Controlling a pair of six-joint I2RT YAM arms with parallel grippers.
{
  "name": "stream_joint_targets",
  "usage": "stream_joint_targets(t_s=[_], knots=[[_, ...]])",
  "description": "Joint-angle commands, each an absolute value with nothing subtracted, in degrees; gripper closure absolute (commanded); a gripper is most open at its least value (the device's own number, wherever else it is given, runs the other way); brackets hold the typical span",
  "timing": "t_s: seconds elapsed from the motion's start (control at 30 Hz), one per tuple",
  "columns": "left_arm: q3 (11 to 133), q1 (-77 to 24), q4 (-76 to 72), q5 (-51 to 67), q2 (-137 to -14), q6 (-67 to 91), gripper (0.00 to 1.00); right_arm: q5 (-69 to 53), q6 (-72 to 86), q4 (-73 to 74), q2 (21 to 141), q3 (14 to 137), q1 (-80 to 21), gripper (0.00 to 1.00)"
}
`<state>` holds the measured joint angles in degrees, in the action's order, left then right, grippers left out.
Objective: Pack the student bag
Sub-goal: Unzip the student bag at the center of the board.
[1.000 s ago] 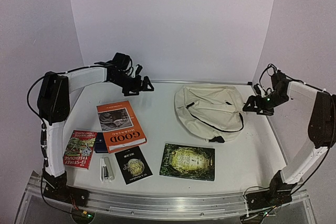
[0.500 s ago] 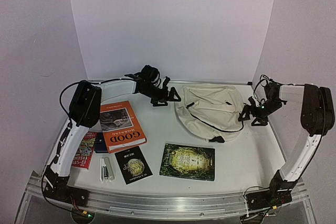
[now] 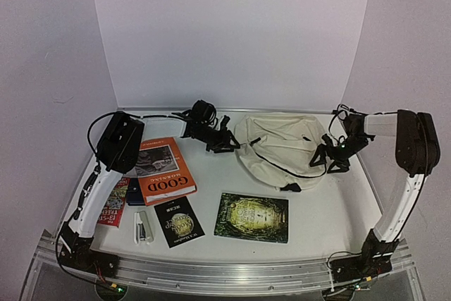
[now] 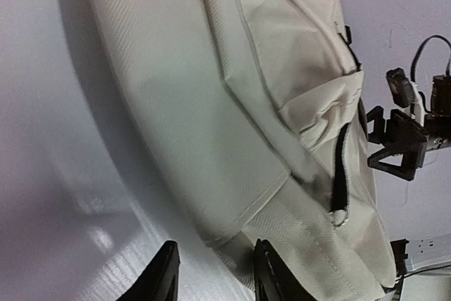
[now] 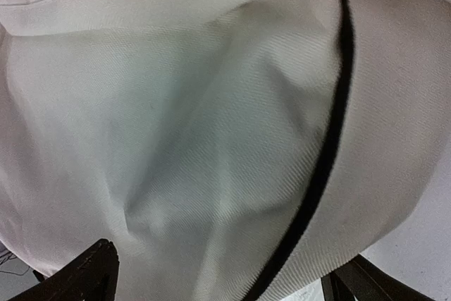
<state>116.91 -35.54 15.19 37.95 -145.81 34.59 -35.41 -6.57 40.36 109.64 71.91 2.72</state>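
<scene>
The student bag (image 3: 282, 147) lies flat at the back right of the table, cream with black zipper lines and a black buckle (image 3: 291, 187). My left gripper (image 3: 229, 144) is at its left edge. In the left wrist view the bag (image 4: 211, 89) runs diagonally across the frame, and the left gripper (image 4: 215, 276) has its jaws narrowed but apart, with the bag's stitched hem lying between them. My right gripper (image 3: 325, 162) is at the bag's right edge. The right gripper (image 5: 222, 280) is wide open over cream cloth beside a black zipper line (image 5: 320, 167).
An orange book (image 3: 163, 169) lies left of the bag, with a red book (image 3: 107, 201) and a dark blue item (image 3: 135, 192) beside it. Nearer the front are a white stapler (image 3: 144, 228), a small black book (image 3: 178, 221) and a dark green book (image 3: 252, 217).
Both arms have swung inward to the bag, the left from the back left, the right from the far right. The left jaws have narrowed around the bag's hem.
</scene>
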Motion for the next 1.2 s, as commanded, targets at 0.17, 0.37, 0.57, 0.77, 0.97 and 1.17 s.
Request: stream_joint_targets(t_s=[0.17,0.37,0.57,0.77,0.97,1.17], knots=[[107.60,-35.46,9.31,38.50,-136.46,35.38,0.99,-35.18,-7.42,41.48,110.76,74.91,-4.05,0.01],[99.19,-35.42,7.26,36.47,-130.59,35.03,1.00,-31.70,-12.29,45.66,106.00,78.20,-4.04,0.01],[99.45,-35.46,9.68,36.22,-130.61,33.64,1.00,-35.46,-14.36,47.97,100.77,86.78,-6.49,0.01],[98.62,-35.42,9.50,36.37,-130.73,34.10,1.00,-43.61,-12.04,47.90,106.77,95.33,-12.65,0.08],[98.38,-35.43,9.92,35.69,-130.41,34.02,1.00,-46.81,-6.35,47.05,115.83,104.03,-17.57,0.16],[98.66,-35.46,10.32,35.22,-130.92,34.21,1.00,-45.07,0.26,42.54,121.92,107.28,-22.70,0.20]])
